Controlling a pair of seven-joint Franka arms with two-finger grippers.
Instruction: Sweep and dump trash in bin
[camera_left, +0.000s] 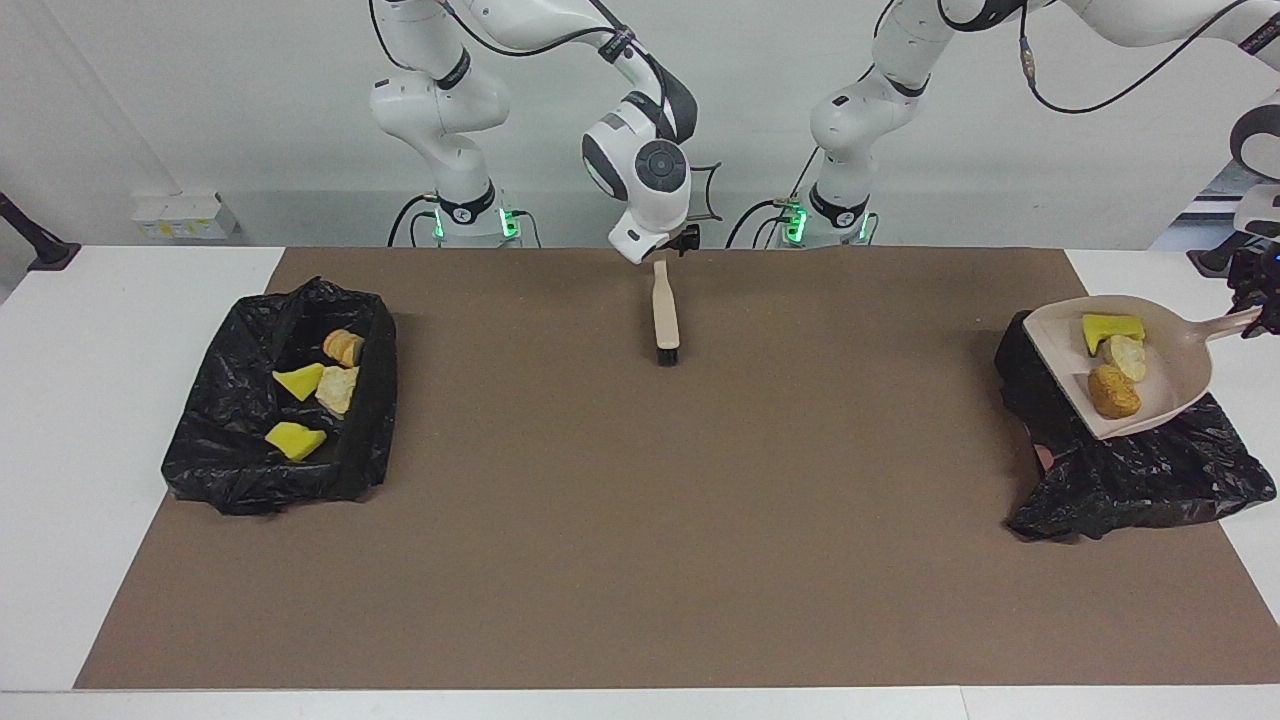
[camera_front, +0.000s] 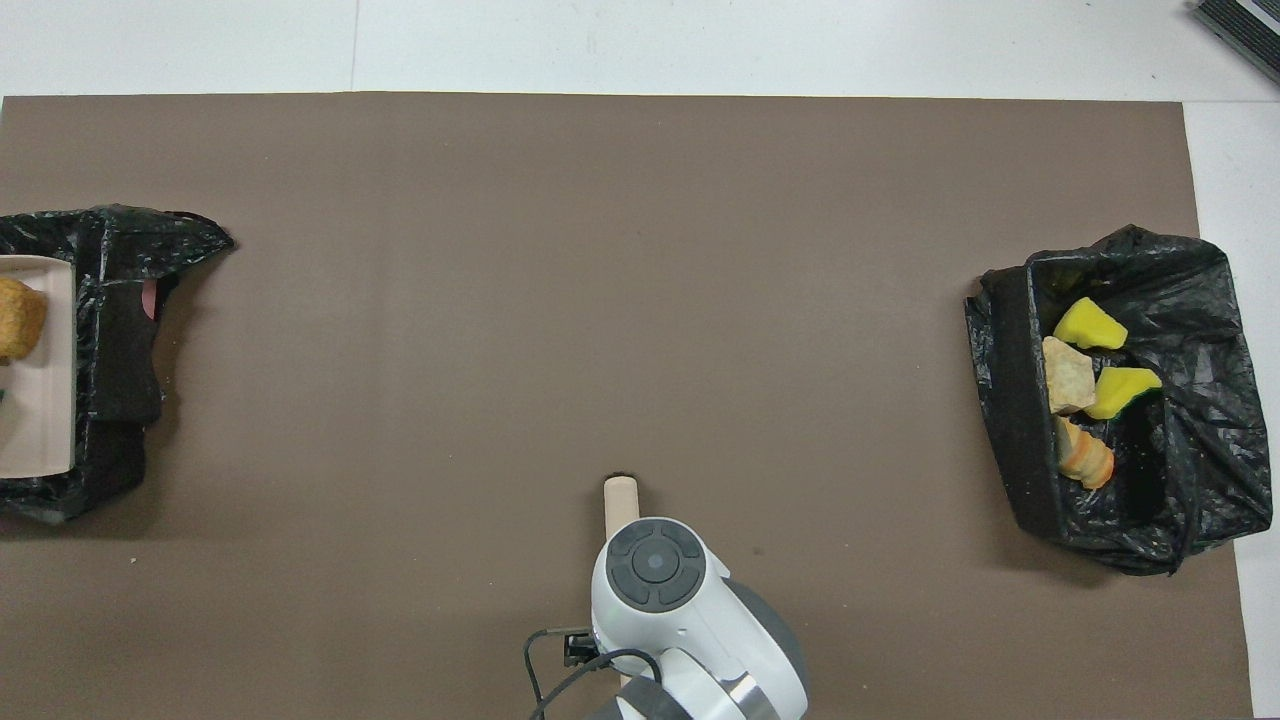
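**Loaded dustpan held over bin**

The dustpan (camera_left: 1175, 375) is gripped by its handle in the closed left end effector (camera_left: 1256, 305) at the frame's mid-height edge, over the black-lined bin (camera_left: 1130, 480). Three pieces of trash (camera_left: 1112, 392) are carried in it. More scraps (camera_left: 296, 440) are seen in the second bin (camera_left: 230, 440) at the right arm's end. At the upper middle, the right end effector (camera_left: 684, 240) is placed just above the brush (camera_left: 665, 315); whether it is open cannot be told.

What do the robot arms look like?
Both arms are glossy white with rounded joints, dark grey round caps and black bands. Thin black cables loop along them. Green lights glow at their bases. The right gripper and left gripper are small and black.
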